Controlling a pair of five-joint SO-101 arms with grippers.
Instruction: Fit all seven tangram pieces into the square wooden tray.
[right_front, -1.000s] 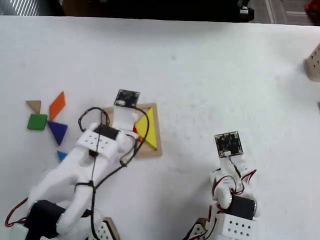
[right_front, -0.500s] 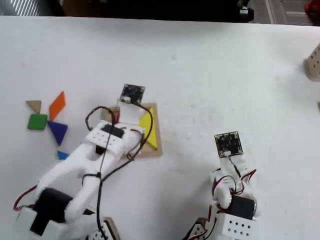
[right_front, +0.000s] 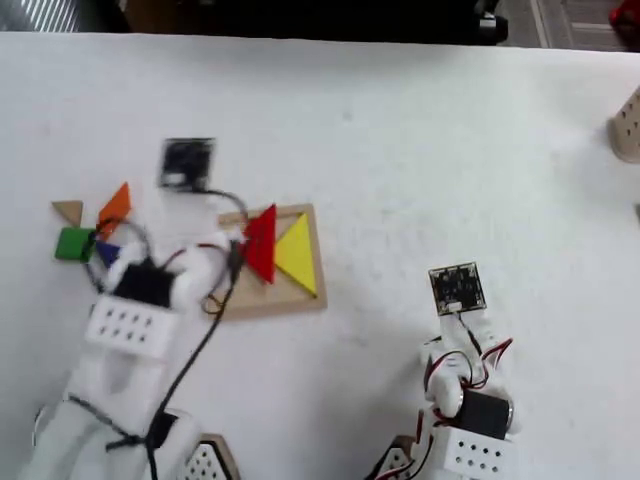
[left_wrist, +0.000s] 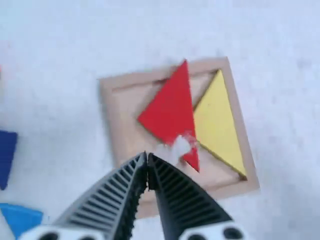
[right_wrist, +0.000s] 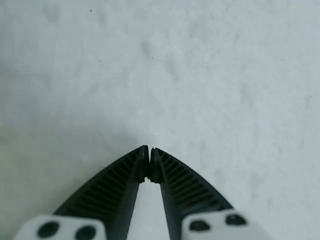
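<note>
Hanging over the near side of the square wooden tray (left_wrist: 122, 120), the left hand (left_wrist: 147, 159) had its two ribbed fingers (left_wrist: 120, 190) pressed together right to the tips, with nothing caught between them. In its own wrist view the tips lay just short of the red triangle (left_wrist: 170, 112).

That red triangle sat in the tray's middle, with one sharp corner reaching up over the far rim rather than lying inside it. A yellow triangle (left_wrist: 217, 125) lay beside it, one corner pointing at the red one's long edge, filling the part of the tray on the side away from the loose pieces. Bare wood showed in the rest of the tray.

From the high view the tray (right_front: 318, 250) stood on the white counter (right_front: 420, 130), and the left arm (right_front: 130, 310) stretched between it and the remaining pieces. A tan triangle (right_front: 68, 210), an orange piece (right_front: 115, 205) and a green square (right_front: 73, 243) lay clustered on the counter, well apart from the tray. A dark blue triangle (left_wrist: 6, 150) was partly hidden beside the arm, and a light blue piece (left_wrist: 17, 220) lay nearer the arm's base.

The right hand (right_wrist: 149, 167) was closed too, fingers meeting at the tips and gripping nothing, above bare counter. Its arm (right_front: 465, 400) stood off to the tray's other side.
</note>
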